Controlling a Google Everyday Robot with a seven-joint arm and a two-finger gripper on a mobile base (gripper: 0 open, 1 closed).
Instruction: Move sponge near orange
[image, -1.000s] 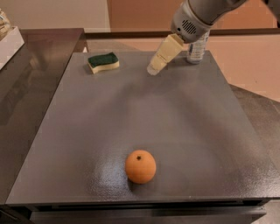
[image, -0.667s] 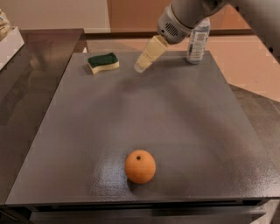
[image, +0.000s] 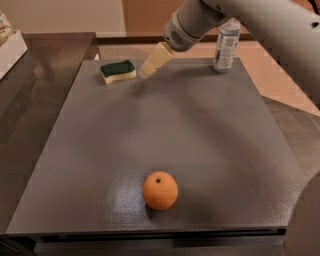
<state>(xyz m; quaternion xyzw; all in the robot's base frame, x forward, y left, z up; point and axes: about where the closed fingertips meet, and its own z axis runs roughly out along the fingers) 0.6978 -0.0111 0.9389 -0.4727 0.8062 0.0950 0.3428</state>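
The sponge (image: 118, 71), dark green on top with pale yellow foam below, lies flat at the far left of the grey tabletop (image: 165, 140). The orange (image: 160, 190) sits near the front edge, stem mark up. My gripper (image: 147, 71) comes in from the upper right on a grey-white arm. Its cream fingers hang just right of the sponge, a little above the table, holding nothing.
A clear plastic bottle with a label (image: 226, 46) stands at the far right of the tabletop, behind the arm. A dark counter (image: 30, 100) runs along the left with a white object (image: 7, 42) on it. The table's front edge is just below the orange.
The gripper has moved left along the far edge, from near the bottle to just beside the sponge. The sponge and orange have not moved.
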